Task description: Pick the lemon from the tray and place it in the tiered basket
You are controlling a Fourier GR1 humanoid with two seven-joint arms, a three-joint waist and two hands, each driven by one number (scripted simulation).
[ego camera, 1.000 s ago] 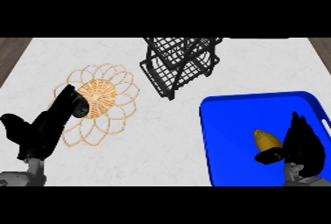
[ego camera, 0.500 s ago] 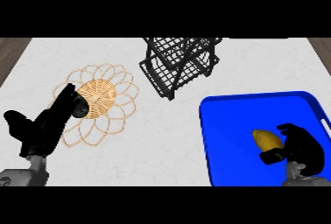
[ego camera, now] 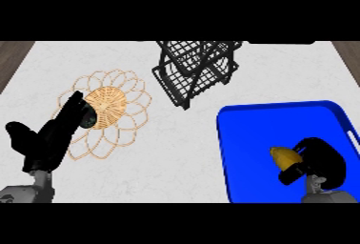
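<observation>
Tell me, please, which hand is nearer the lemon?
Right. The right hand curls around the lemon on the blue tray; the left hand rests far across the counter, over the woven mat.

You saw a smooth blue tray (ego camera: 239,143) and a black wire tiered basket (ego camera: 193,66). The trivet (ego camera: 112,112) looked woven, and the counter (ego camera: 281,71) looked matt, pale and stone-like.

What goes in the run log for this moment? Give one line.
phase: grasping | right robot hand: curled round lemon in blue tray | left robot hand: open, resting | tiered basket: no lemon
</observation>
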